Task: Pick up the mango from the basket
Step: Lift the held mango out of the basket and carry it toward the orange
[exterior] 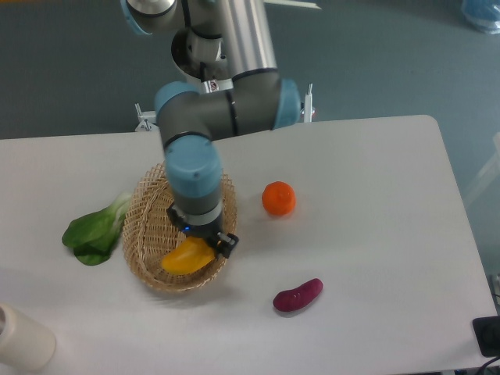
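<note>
The yellow-orange mango (186,257) hangs over the near right part of the woven wicker basket (145,234), tilted with its lower end to the left. My gripper (205,244) points down from the blue wrist and is shut on the mango's upper right end. Its fingers are mostly hidden by the wrist and the fruit. I cannot tell whether the mango still touches the basket floor.
A round orange fruit (278,198) lies right of the basket. A purple sweet potato (298,295) lies at the front right. A green leafy vegetable (95,231) lies left of the basket. A cream cylinder (22,339) stands at the front left corner.
</note>
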{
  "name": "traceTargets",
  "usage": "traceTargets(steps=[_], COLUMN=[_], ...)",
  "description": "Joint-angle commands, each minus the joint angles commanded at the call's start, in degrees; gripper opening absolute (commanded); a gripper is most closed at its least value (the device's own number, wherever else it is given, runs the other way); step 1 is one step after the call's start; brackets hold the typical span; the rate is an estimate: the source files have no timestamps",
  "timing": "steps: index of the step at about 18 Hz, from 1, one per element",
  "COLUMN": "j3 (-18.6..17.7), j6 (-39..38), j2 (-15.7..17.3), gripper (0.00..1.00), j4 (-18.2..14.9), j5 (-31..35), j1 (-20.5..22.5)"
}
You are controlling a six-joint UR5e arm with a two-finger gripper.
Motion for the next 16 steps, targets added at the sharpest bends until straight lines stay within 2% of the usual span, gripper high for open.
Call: traceTargets(steps=[4, 16], j3=[2.5, 4.6], j6=[2.4, 15.5], j2=[-0.1, -0.6], gripper=[0.26, 0.28], j4=[0.0, 0.0], j5=[-0.1, 0.9], j1=[3.8, 14.5])
